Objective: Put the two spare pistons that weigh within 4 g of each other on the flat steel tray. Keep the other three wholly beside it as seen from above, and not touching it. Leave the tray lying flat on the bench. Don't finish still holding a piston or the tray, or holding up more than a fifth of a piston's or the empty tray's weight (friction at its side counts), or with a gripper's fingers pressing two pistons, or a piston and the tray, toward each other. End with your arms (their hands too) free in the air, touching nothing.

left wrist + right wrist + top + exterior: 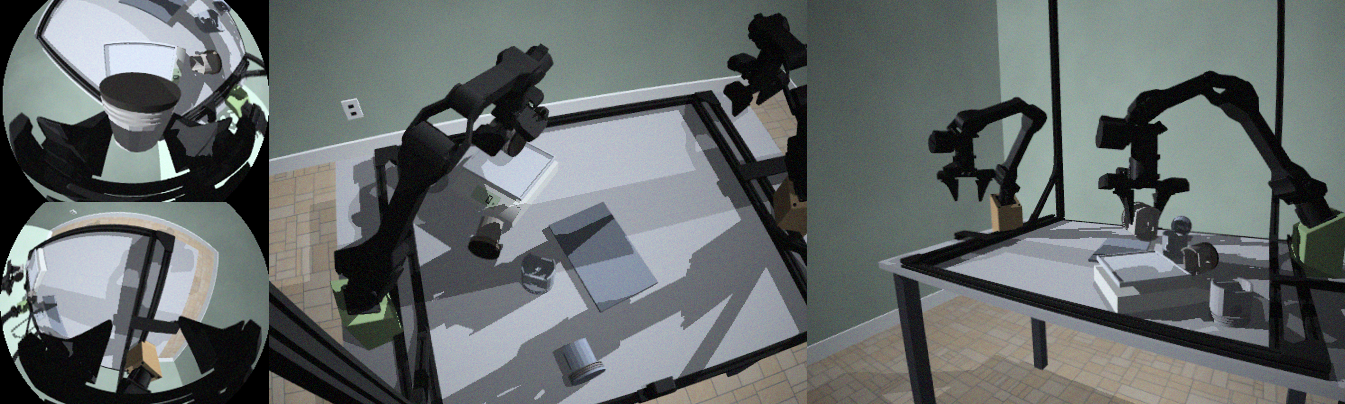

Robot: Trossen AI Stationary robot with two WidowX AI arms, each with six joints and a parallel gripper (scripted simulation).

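My left gripper [511, 134] [1143, 218] [137, 109] is shut on a grey piston [1147, 224] [135, 92], held in the air above the scale. My right gripper [748, 102] [968, 199] [145, 322] is open, empty, high beyond the table's edge. The steel tray [619, 265] [1124, 248] lies flat on the bench with no piston on it. A dark piston [492, 227] [1192, 259] [208, 62] lies on its side by the scale. Another piston [538, 274] stands between it and the tray. A silver piston [581, 355] lies farther off. A grey piston [1231, 300] stands upright near the scale, hidden in the top view.
The white scale [529, 165] [1139, 267] [140, 59] sits near the wall-side edge; its display [489, 199] appears to show 0. Black rails [629, 108] edge the table. The arms' bases, green [371, 325] [1317, 250] and orange [789, 205] [1007, 217], stand at opposite ends.
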